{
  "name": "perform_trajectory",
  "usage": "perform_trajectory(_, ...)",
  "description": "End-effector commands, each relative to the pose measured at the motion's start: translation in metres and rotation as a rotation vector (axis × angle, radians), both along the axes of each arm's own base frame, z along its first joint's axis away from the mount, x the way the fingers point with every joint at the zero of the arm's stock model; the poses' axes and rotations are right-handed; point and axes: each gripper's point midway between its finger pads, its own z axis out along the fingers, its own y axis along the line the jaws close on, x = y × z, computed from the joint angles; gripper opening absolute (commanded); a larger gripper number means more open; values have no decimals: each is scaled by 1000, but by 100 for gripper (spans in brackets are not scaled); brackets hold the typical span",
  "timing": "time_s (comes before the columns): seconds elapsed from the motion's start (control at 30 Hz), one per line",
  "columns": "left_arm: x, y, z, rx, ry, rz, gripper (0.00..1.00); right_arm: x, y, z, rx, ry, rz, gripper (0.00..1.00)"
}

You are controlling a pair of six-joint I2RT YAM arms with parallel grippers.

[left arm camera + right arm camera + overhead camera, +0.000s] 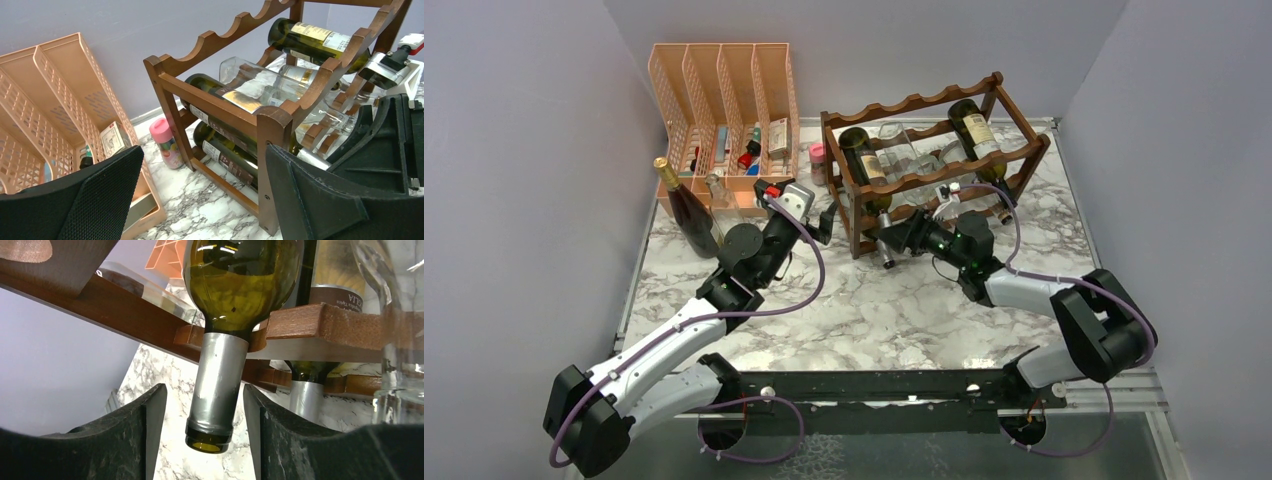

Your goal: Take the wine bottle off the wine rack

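- Close squarely on the bottle's (242, 285) silver-foiled neck, behind the lip, before pulling.
- Draw straight out along the neck, clearing the rack's (320, 325) notched rail.
- Lying neck-out at the rack's left end, foil between the right hand's (202, 395) spread fingers, not yet gripped.
- Left hand (200, 200) near the rack's corner, open, empty.

Reaches with the left arm (674, 335) from the lower left up toward mid-frame in the top view, left gripper (826, 222) spread wide and pointing right. Folds the right arm (1084, 320) sharply at the lower right and extends it leftward to centre, right gripper (890, 240) parted too, fingers (125, 440) level, aimed left.
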Motion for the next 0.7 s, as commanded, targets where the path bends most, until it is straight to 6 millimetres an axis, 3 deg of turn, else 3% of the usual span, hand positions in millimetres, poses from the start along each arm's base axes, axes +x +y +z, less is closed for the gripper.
perform_trajectory(0.0,0,3,12,-19,-36,20,98,15,3,18,33,-68,-56,59)
perform_trajectory(0.67,0,2,11,-8,-39,22,98,26,9,17,58,-30,-86,42)
